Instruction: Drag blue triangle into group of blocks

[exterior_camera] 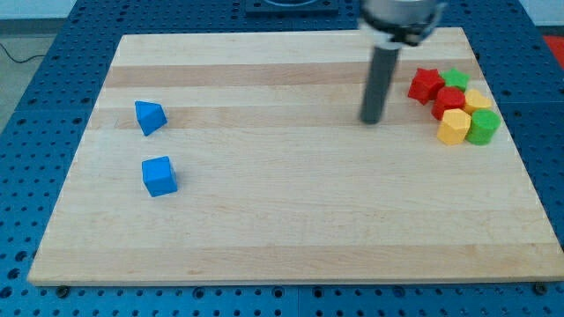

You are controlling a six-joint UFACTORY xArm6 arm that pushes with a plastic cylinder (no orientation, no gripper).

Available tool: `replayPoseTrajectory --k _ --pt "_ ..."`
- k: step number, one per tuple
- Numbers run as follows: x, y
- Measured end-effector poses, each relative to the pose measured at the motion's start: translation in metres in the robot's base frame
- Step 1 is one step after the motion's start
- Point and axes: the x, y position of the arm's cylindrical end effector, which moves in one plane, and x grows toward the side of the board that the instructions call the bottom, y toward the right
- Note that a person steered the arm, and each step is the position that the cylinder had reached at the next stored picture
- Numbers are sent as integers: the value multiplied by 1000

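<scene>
A blue triangle (150,116) lies on the wooden board (291,220) at the view's left. A blue cube (159,175) sits just below it. At the view's right edge a tight group of blocks holds a red star (426,84), a green block (456,79), a red block (449,101), a yellow block (477,99), a yellow hexagon (455,127) and a green block (483,127). My tip (371,120) stands on the board just left of the group, far to the right of the blue triangle.
The board lies on a blue perforated table (35,132). The arm's dark wrist (401,18) hangs over the board's top edge.
</scene>
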Motion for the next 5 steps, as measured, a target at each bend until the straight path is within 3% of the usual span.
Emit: replayPoseTrajectory --k 2,3,4,5 --pt "-87 -127" --pt "-89 -279" --pt "-75 -379" --pt "-49 -381"
